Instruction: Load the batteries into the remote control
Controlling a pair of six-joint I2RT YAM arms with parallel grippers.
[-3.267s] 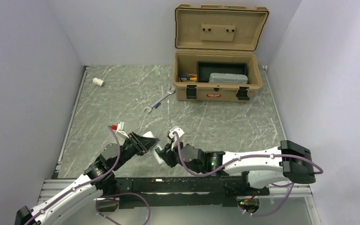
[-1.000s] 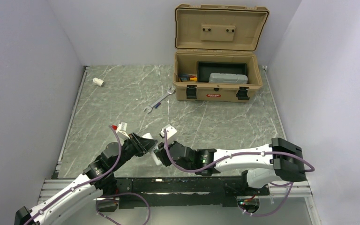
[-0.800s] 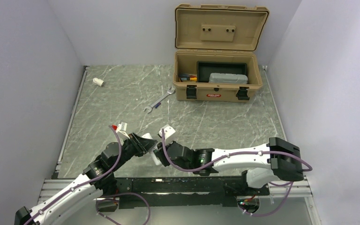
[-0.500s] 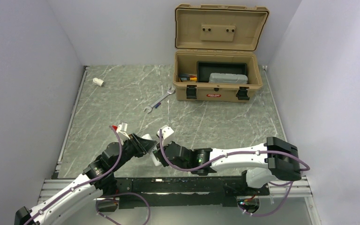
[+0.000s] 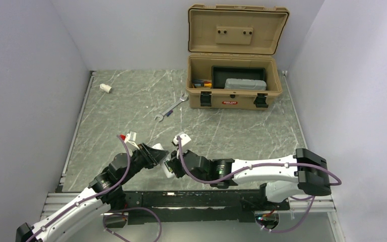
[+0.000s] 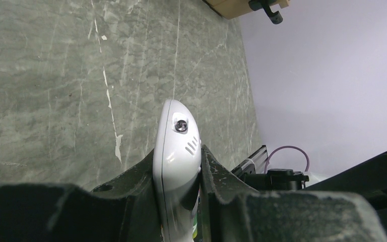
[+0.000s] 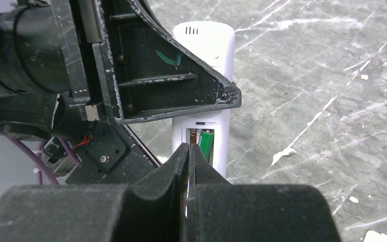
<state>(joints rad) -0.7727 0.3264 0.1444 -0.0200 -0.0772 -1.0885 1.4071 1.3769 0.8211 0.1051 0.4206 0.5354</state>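
My left gripper (image 5: 157,154) is shut on the white remote control (image 5: 169,168) and holds it above the table near the front edge. In the left wrist view the remote control (image 6: 177,136) stands edge-on between the two black fingers (image 6: 131,186). In the right wrist view its back faces me with the battery compartment open. One green battery (image 7: 206,142) lies in the right-hand slot. My right gripper (image 7: 188,148) is shut with nothing between its jaws, its tips right at the lower end of that compartment. The left slot is partly hidden behind them.
A tan toolbox (image 5: 234,83) stands open at the back of the table with a grey case inside. A silver wrench (image 5: 171,107) lies in front of it. A stubby white cylinder (image 5: 105,88) rests at the far left. Walls close both sides.
The right gripper has closed the last bit. Its arm crept left toward the remote, then eased slightly back right. The left gripper and the remote have stayed still.
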